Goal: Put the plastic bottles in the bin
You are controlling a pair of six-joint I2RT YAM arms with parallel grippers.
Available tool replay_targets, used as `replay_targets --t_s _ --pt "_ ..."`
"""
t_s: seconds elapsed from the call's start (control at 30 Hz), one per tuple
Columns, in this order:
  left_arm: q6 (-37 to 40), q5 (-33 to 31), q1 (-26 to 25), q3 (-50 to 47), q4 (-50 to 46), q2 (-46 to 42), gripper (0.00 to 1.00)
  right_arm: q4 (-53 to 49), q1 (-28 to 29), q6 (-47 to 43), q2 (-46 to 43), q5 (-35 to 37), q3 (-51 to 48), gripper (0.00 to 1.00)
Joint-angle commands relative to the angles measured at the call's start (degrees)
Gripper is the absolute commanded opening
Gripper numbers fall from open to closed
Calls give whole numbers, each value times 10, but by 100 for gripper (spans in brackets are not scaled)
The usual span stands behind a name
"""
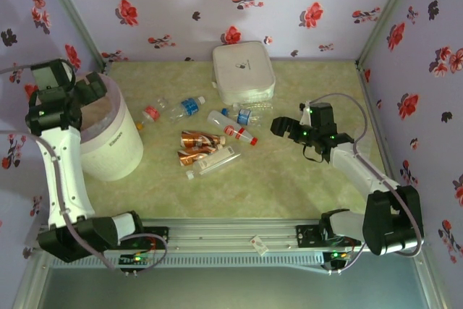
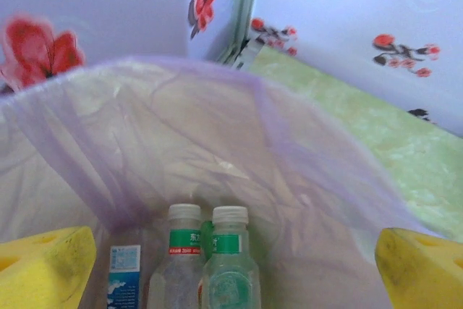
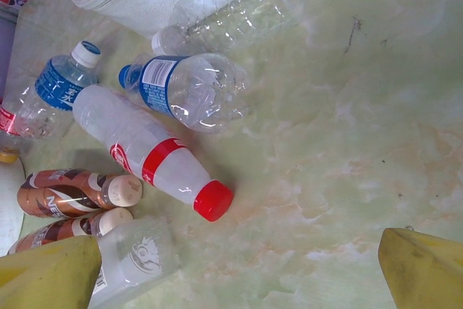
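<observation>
Green marbled tabletop (image 1: 289, 179), flowered walls. Left pincer (image 1: 92, 89), spread wide and empty, hangs over the bin (image 1: 116, 146) at left, where two white-capped bottles (image 2: 230, 265) stand upright. Right pincer (image 1: 283, 128), likewise spread and empty, hovers just right of the plastic bottles (image 1: 231, 129) lying mid-tabletop, near a white box (image 1: 242, 70).

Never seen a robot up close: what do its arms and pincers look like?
The left arm and right arm have white links, black joints, small green lights and thin grey cables. The left pincer's pads and right pincer's pads are yellow.
</observation>
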Motion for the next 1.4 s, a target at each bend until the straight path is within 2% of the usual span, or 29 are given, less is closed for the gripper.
replay_targets --t_s 0.0,0.1,0.2,0.3,0.4,0.63,0.83,0.93,1.07,1.2,1.37 --pt "33 -52 -45 50 -47 -16 100 -26 -4 4 -11 -4 23 99" --pt "48 -86 -99 92 -71 -19 100 -45 -4 -2 -19 6 31 99" --pt "56 -93 -146 128 -88 -14 100 -56 -4 -1 -29 21 33 99" --pt "73 -100 -208 155 -101 -8 99 -64 -4 10 -32 32 35 99" --pt "92 -137 -282 186 -116 7 99 -62 -4 23 -33 39 35 99" --pt "144 -192 -441 267 -169 72 97 -66 -7 38 -40 66 34 99" --pt "144 -195 -538 306 -220 131 94 -72 -23 44 -53 79 28 99" --pt "130 -179 -576 306 -236 162 93 -76 -38 49 -67 92 21 99" --pt "114 -101 -602 264 -233 193 93 -70 -60 58 -92 95 4 99" --pt "87 -16 -604 131 -154 192 92 -70 -75 61 -106 79 -4 99" --pt "71 15 -604 11 -71 212 91 -73 -77 61 -113 77 -3 99"
